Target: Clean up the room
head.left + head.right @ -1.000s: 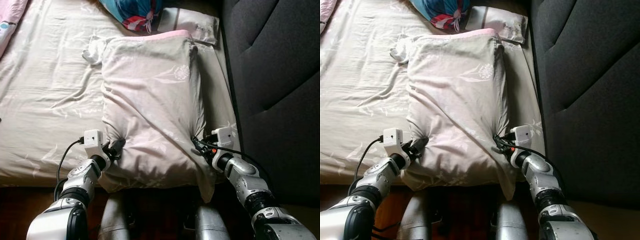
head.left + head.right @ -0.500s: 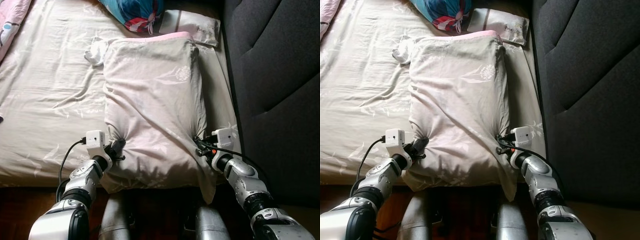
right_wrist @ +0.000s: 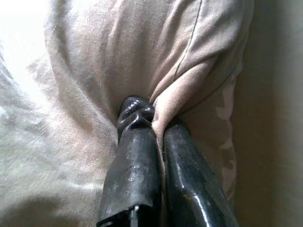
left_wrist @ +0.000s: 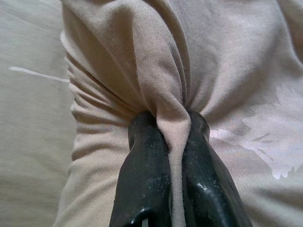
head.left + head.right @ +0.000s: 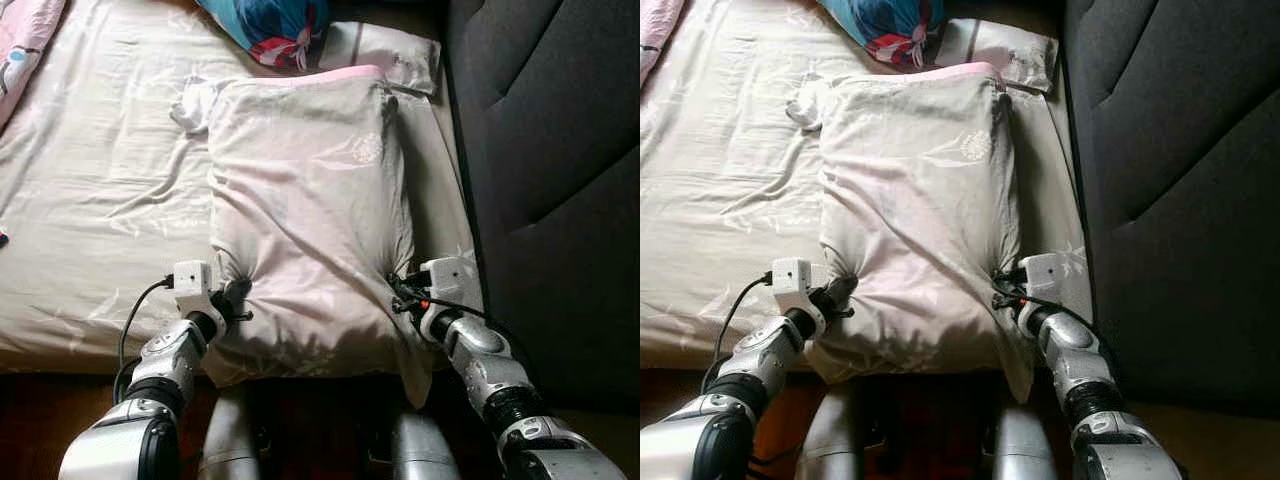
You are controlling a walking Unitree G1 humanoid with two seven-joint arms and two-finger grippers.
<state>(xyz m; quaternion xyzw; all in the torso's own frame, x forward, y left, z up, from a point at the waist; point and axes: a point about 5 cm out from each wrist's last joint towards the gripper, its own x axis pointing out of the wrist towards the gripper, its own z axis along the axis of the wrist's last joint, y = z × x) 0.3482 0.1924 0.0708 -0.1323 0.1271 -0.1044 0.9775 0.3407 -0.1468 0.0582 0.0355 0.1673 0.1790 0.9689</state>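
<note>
Pillow (image 5: 305, 210) lies along bed (image 5: 90, 200) right edge. Our left gripper (image 4: 169, 124) and right gripper (image 3: 154, 116) fingers each pinch fabric fold. We hold still, keep both pinches level.

Both arms reach forward, left tool (image 4: 171, 124) and right tool (image 3: 151, 116) clamped.

No legible text, label, brand, number or sign appears in any view. The small white packet (image 5: 385, 48) at the head edge of the bed (image 5: 90, 210) carries faint dark marks, too small and blurred to read. The pillow (image 5: 305, 220) shows only a pale floral print, no lettering.
</note>
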